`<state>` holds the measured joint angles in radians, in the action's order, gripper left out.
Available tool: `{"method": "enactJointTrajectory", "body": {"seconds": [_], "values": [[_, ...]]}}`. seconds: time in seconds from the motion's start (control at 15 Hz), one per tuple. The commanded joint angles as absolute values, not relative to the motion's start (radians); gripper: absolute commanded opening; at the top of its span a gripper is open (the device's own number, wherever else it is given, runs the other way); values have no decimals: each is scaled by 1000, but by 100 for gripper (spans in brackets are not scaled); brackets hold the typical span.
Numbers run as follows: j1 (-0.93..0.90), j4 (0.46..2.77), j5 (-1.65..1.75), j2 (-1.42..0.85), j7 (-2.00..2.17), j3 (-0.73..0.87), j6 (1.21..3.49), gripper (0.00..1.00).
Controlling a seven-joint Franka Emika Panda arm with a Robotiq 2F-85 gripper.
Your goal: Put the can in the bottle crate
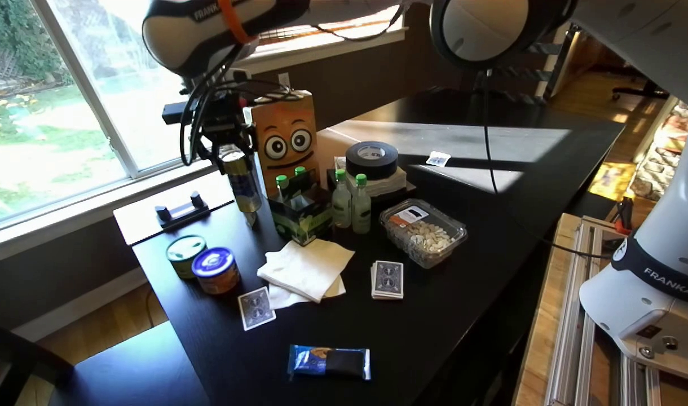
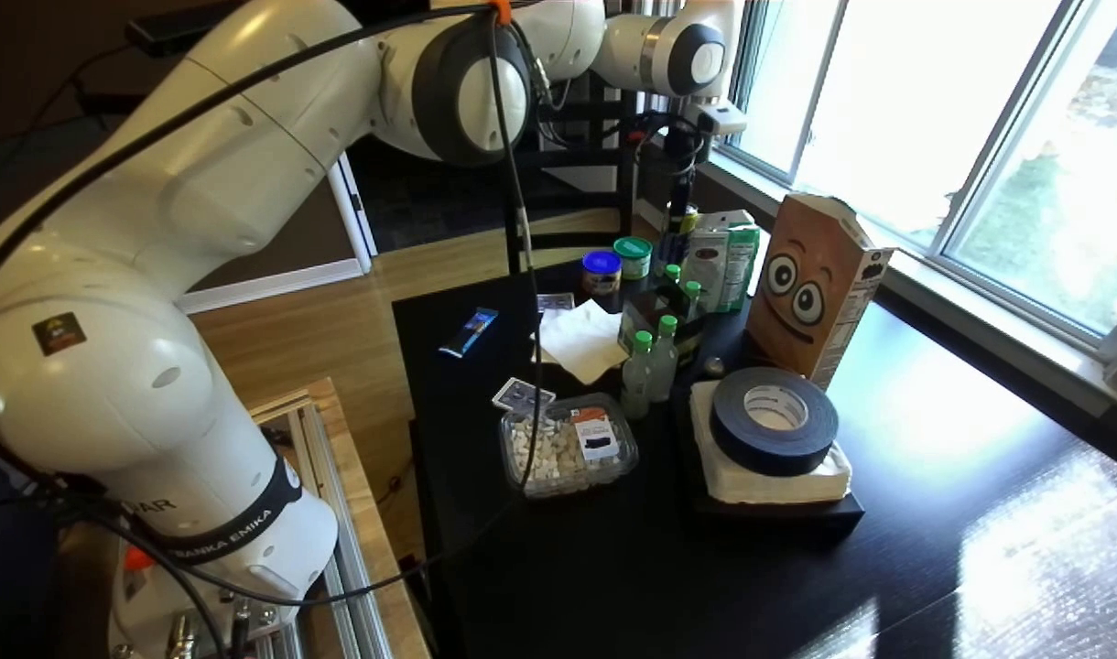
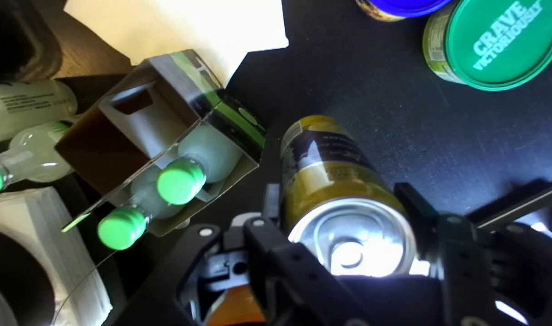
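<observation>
The can is gold with a dark navy band and a silver lid. It also shows in both exterior views. My gripper has a finger against each side of the can near its top, shut on it. In the exterior views the gripper points down. The can's base is off the table. The bottle crate is a small dark-green carton carrier beside the can. In the wrist view, one row of the crate holds two green-capped bottles; the other row has none.
Two green-capped bottles stand against the crate. An orange box with eyes stands behind it. A pouch, tape roll on napkins, clear tub, blue-lidded tin, green-lidded tin and napkins are nearby.
</observation>
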<state>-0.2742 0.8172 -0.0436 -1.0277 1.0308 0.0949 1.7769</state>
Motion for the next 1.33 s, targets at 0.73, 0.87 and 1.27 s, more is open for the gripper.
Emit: {"method": "enactJointTrajectory", "body": {"seconds": [0.73, 0.87, 1.27], "values": [[-82, 1193, -224, -670, 739, -20, 1823, 38], [-83, 1277, -230, -619, 717, -25, 1861, 38], [-103, 1239, -201, -646, 733, -9, 1874, 38]]}}
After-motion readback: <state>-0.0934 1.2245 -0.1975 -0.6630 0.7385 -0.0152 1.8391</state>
